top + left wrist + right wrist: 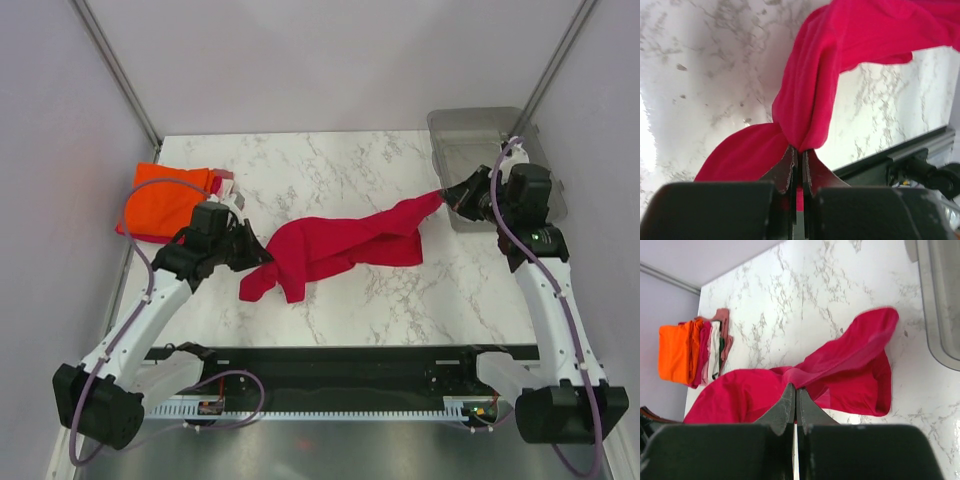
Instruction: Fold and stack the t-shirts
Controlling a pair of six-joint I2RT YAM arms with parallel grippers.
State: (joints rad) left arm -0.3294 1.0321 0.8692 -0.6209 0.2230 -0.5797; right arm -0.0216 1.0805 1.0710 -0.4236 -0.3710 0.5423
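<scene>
A crimson red t-shirt (pixel 340 246) hangs stretched between both grippers over the middle of the marble table. My left gripper (pixel 262 256) is shut on its left end; the cloth bunches at the fingertips in the left wrist view (pixel 799 149). My right gripper (pixel 447 196) is shut on its right end, as the right wrist view (pixel 796 388) shows. A stack of folded shirts with a bright orange one (pixel 163 200) on top lies at the far left; pink, white and dark red edges (pixel 715 347) show at its side.
A clear grey plastic bin (pixel 480 140) stands at the far right corner, just behind my right gripper. A black rail (pixel 330 365) runs along the table's near edge. Purple walls close in the sides.
</scene>
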